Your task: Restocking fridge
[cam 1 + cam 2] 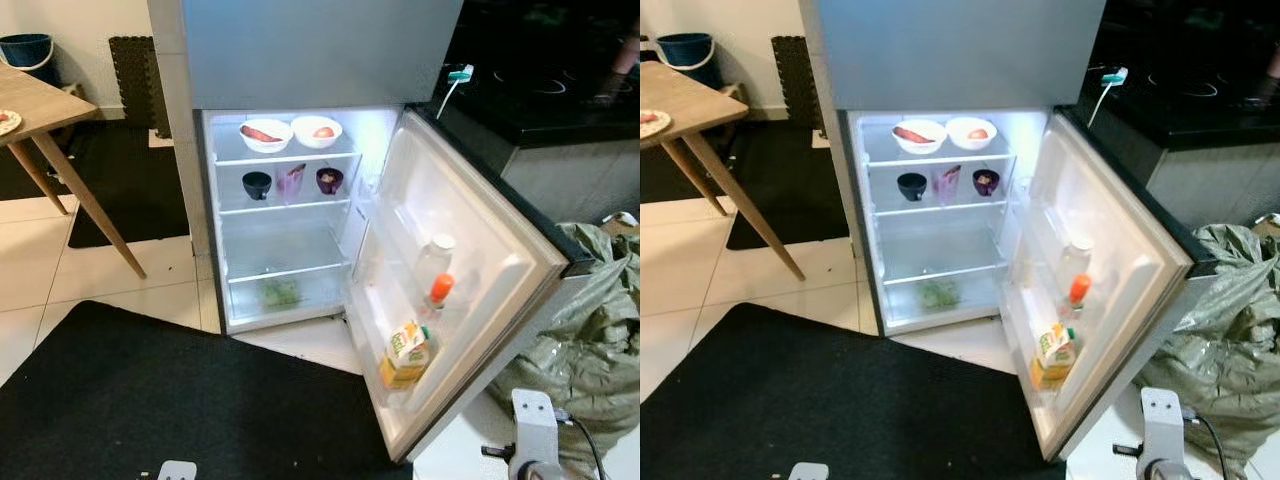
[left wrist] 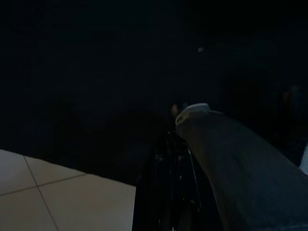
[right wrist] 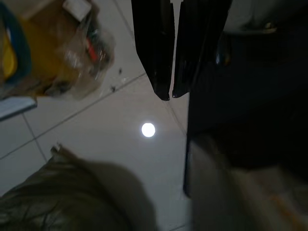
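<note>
Left eye view: the fridge (image 1: 300,215) is seen with its lower door (image 1: 470,270) swung wide open and the inside lit up. Two white bowls (image 1: 266,134) are parked on the top shelf, and a dark cup (image 1: 257,184), a purple cup (image 1: 291,183) and a dark bowl (image 1: 329,180) on the shelf below. Something green (image 1: 280,292) is spotted in the bottom drawer, too blurry to name. In the door rack a juice carton (image 1: 406,356) is stood beside an orange-capped bottle (image 1: 438,292), with a clear bottle (image 1: 433,258) above. A black mat (image 1: 150,400) is laid on the floor in front, a wooden table (image 1: 40,110) off to the left, a green bag (image 1: 590,330) on the right.

The right gripper (image 3: 168,96) is hung over the floor tiles, fingers (image 3: 154,48) pressed nearly together, nothing held. The left gripper (image 2: 168,192) is lost in the dark, so its fingers can't be judged.
</note>
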`<state>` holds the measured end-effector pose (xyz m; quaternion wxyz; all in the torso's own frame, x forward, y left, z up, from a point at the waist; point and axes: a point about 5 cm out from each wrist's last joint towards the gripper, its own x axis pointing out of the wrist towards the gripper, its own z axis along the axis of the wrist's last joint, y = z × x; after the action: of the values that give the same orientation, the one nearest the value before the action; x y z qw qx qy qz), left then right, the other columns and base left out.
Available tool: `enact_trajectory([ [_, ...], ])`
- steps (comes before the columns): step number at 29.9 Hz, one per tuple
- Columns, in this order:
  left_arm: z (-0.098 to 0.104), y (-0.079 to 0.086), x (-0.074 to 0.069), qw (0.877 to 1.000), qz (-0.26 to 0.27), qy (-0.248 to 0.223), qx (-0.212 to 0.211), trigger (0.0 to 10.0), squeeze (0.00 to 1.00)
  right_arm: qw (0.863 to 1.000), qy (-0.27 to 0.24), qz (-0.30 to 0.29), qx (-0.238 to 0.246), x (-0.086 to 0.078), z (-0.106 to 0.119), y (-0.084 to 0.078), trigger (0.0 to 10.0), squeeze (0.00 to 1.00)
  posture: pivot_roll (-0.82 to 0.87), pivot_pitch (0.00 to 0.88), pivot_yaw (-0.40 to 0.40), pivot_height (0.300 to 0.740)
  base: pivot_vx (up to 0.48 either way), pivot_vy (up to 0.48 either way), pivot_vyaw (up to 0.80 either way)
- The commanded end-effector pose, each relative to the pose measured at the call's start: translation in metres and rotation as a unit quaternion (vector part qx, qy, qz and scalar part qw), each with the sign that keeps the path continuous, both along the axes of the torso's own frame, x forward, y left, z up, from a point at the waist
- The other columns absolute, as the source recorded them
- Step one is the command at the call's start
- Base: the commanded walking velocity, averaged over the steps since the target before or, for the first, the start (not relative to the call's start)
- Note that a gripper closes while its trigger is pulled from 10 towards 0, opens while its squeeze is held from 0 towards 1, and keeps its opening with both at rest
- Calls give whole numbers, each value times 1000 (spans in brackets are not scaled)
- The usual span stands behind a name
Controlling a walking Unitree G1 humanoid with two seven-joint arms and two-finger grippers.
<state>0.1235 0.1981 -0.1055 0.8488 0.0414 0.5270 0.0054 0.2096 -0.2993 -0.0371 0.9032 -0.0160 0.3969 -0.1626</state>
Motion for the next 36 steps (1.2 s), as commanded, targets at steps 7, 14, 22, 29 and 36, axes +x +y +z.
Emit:
enact_trajectory([
  [7, -6, -5, -16, 1000, 6, 27, -8, 10000, 0, 991, -108, -81, 4, 27, 34, -25, 10000, 0, -63, 0, -53, 740, 0, 0, 0],
  [14, -6, -4, -17, 1000, 5, 28, -12, 10000, 0, 945, -278, -128, 112, 65, 76, -31, 10000, 0, -63, 0, -51, 740, 0, 0, 0],
  [22, -6, -7, -16, 999, 2, 27, -18, 10000, 0, 911, -364, -33, 192, 99, 106, -7, 10000, 0, -61, 0, -50, 740, 0, 0, 0],
  [29, -6, -8, -17, 999, 1, 27, -20, 10000, 0, 902, -373, 38, 213, 107, 110, 9, 10000, 0, -61, 0, -50, 740, 0, 0, 0],
  [36, -6, -8, -17, 999, 2, 27, -21, 10000, 0, 875, -371, 157, 268, 108, 109, 33, 10000, 0, -64, 0, -48, 740, 0, 0, 0],
])
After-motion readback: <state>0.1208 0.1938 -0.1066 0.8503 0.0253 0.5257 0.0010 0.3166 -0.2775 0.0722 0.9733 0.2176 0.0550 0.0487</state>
